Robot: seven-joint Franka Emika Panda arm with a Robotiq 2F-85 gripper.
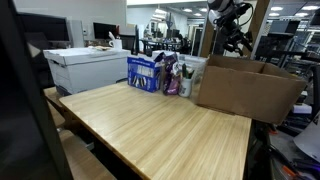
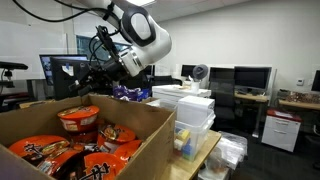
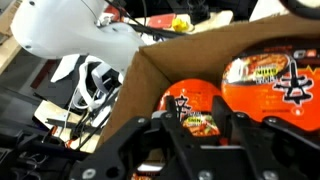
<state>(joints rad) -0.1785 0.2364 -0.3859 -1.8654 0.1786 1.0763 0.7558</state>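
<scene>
Office desks and monitors ring a pale wooden surface [image 1: 150,130] in an exterior view, where the end effector [image 1: 237,40] moves above an open cardboard box [image 1: 245,92]. In an exterior view, instant noodle bowls [image 2: 80,120] fill that box just below it. In the wrist view the fingers [image 3: 168,135] stand parted, gripping nothing, with one noodle bowl [image 3: 195,108] directly beneath. It is moving over the box; a grasp would call for first turning the tilted gripper downward.
</scene>
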